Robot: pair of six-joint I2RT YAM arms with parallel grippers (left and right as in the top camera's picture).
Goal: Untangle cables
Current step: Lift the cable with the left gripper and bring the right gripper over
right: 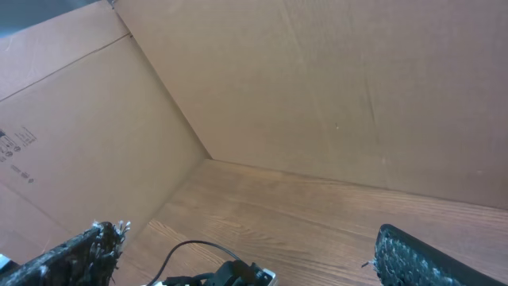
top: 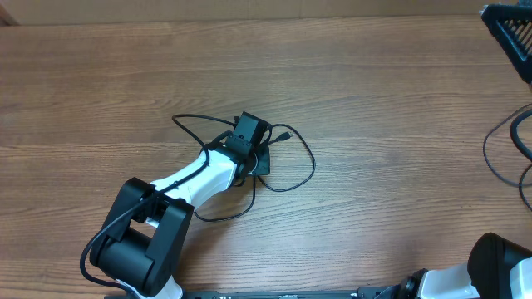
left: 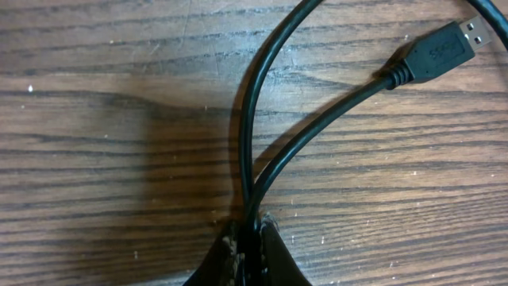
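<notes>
The cables [top: 293,178] are thin black cords lying in loose loops on the wooden table around my left gripper [top: 257,161]. One small plug [top: 285,133] lies just right of it. In the left wrist view, my left gripper [left: 252,232] is shut on two cable strands [left: 248,143] pressed against the wood. One strand ends in a USB plug [left: 444,49] at the upper right. My right gripper [right: 246,238] is wide open and empty, raised far from the cables. It looks across at the left arm's wrist [right: 238,276] and a cable loop [right: 178,253].
Cardboard walls [right: 317,87] close off the table's far sides. Thicker black arm wiring [top: 505,158] lies at the right edge. A black ribbed part [top: 511,29] shows at the top right corner. The right arm's base [top: 499,266] is at the bottom right.
</notes>
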